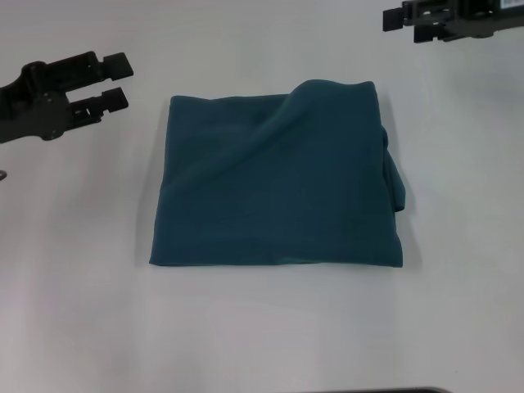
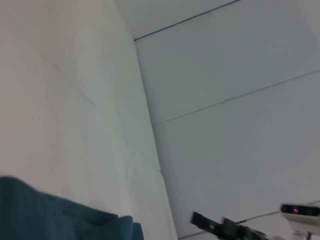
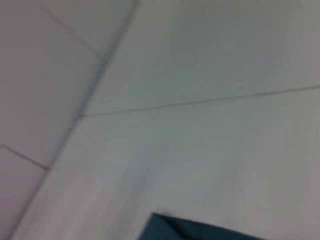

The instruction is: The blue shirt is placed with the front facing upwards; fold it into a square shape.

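The blue shirt (image 1: 278,192) lies folded into a rough square in the middle of the white table, plain side up, with no lettering showing. A raised crease runs across its far right part, and some fabric bulges out along its right edge. My left gripper (image 1: 119,80) hovers open off the shirt's far left corner, holding nothing. My right gripper (image 1: 407,25) is open beyond the far right corner, also holding nothing. A corner of the blue shirt (image 2: 55,217) shows in the left wrist view, and another bit of the blue shirt (image 3: 200,231) shows in the right wrist view.
The white table (image 1: 74,311) surrounds the shirt on all sides. A dark edge (image 1: 377,390) shows at the near border of the head view. In the left wrist view, the other arm's gripper (image 2: 220,228) appears far off against white wall panels.
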Available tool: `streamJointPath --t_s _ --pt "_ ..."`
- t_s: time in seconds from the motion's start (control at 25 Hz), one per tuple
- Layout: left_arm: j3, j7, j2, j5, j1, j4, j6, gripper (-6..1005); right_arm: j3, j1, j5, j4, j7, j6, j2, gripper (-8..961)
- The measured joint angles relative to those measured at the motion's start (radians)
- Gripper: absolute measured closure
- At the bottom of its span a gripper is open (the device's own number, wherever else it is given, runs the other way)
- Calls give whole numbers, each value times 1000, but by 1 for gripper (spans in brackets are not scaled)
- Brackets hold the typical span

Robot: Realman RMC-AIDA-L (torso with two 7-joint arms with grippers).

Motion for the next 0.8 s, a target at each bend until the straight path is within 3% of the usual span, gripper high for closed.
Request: streamJointPath --t_s 0.12,0.4,0.68,0.8 --pt "19 88 1 4 -11 0 -10 292 10 -45 58 -5 -126 -42 8 7" --pt "170 219 12 32 -47 -2 -184 292 13 -205 115 -7 -489 -98 49 10" --pt "256 351 -44 35 -60 3 -400 293 65 -302 116 -5 -607 -103 96 11" --pt "306 348 -50 43 -61 13 -480 293 77 -322 116 -5 -606 -115 100 11"
